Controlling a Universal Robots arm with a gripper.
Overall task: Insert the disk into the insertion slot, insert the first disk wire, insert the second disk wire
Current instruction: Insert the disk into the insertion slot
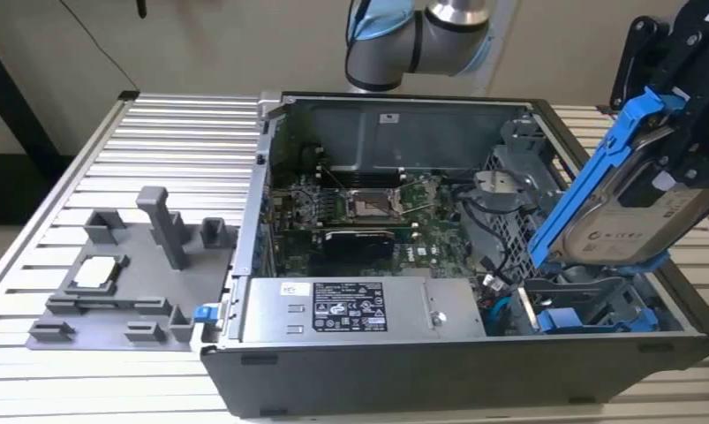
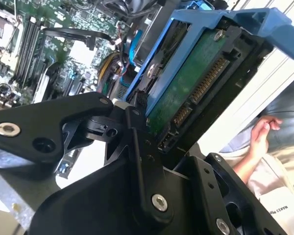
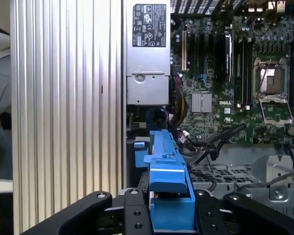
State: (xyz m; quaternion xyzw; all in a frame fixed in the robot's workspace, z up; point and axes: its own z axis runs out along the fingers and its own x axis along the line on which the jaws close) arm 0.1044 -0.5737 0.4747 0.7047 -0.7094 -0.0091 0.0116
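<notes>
Black gripper (image 1: 675, 166) holding the flat, silver-grey rectangular disk (image 1: 619, 216) in its bright blue plastic carrier, tilted over the open grey metal computer case (image 1: 448, 375).

The gripper is closed on the carrier from both sides, and in the second wrist view the disk's green circuit-board underside faces the camera. The disk's lower end hangs close above the insertion slot (image 1: 580, 296), the narrow bay of the grey sheet-metal drive cage at the exterior view's right of the case, and is not yet inside it. A grey power-supply box with a black-and-white label (image 1: 348, 309) sits beside the cage, with the green motherboard (image 1: 378, 208) behind it. The case stands on a ribbed aluminium counter (image 1: 154, 150).
</notes>
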